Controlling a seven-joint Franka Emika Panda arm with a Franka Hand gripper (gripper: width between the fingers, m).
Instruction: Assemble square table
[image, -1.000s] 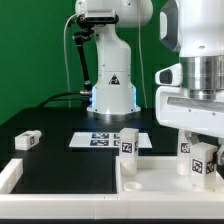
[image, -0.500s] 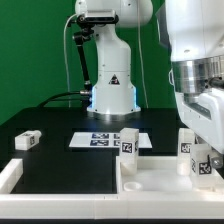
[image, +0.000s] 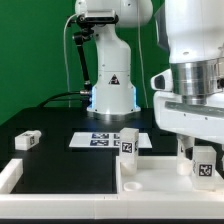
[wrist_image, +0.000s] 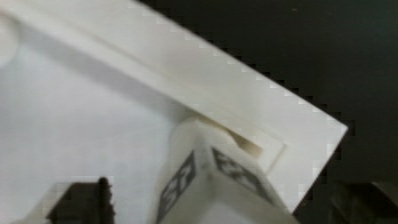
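Checking the fingers first: we see one dark fingertip (wrist_image: 84, 200) in the wrist view, but the other isn't clear. Still, the two-finger gripper (image: 198, 142) is spread.

Near that fingertip a small white blocky plastic leg (wrist_image: 217, 175) with black-and-white square tags stands on the white plastic square slab (wrist_image: 89, 120). It is tucked into a corner of the raised rim. Whether finger and leg touch, we can't tell.

In the exterior view the gripper hangs low over the same leg (image: 204, 165), at that view's right, above the recessed slab (image: 160, 185).

A second white tagged leg (image: 128, 143) stands upright at the slab's far edge. It is on the slab, not behind it.

A third white leg (image: 30, 139) lies on the black table (image: 60, 160), well apart at the exterior view's left.

The marker board (image: 100, 140) lies flat on the table between the slab and the white robot base (image: 112, 90). A long white bar (image: 12, 172) edges the near left of the workspace.
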